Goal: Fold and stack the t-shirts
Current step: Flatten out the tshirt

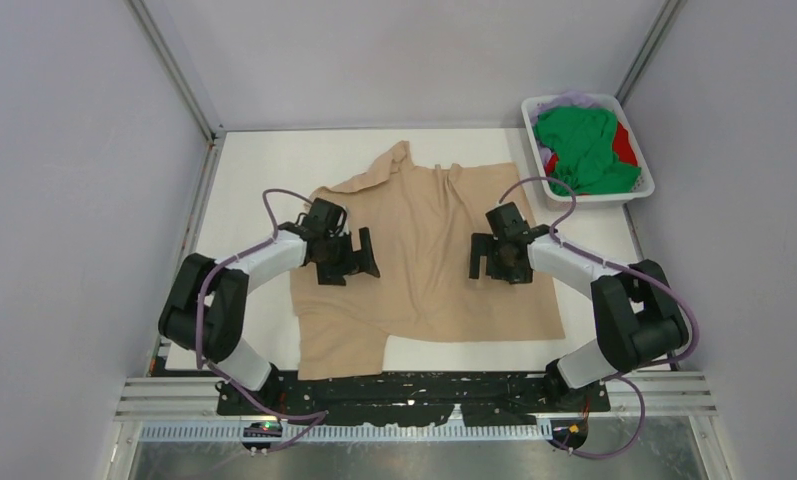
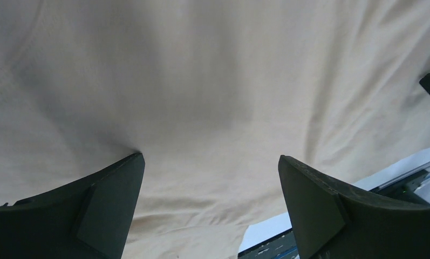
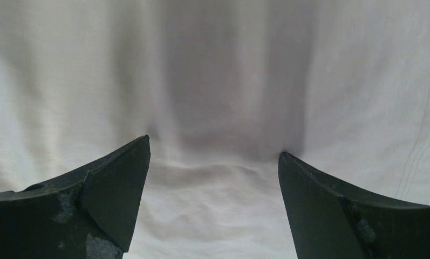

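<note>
A large beige-tan t-shirt (image 1: 424, 255) lies spread on the white table, rumpled at its far edge, with a flap hanging toward the near left. My left gripper (image 1: 349, 258) is open and presses its tips down on the shirt's left part; beige cloth (image 2: 212, 108) fills its wrist view between the wide-apart fingers (image 2: 115, 189). My right gripper (image 1: 494, 258) is open and rests on the shirt's right part; cloth (image 3: 212, 97) fills that view too, between its fingers (image 3: 121, 178). A green t-shirt (image 1: 579, 145), a red one (image 1: 624, 145) and a lilac one (image 1: 574, 100) lie in the basket.
The white slatted basket (image 1: 642, 188) stands at the table's far right corner. Grey walls close in the left, right and back. The black base rail (image 1: 414, 395) runs along the near edge, also visible in the left wrist view (image 2: 266, 249).
</note>
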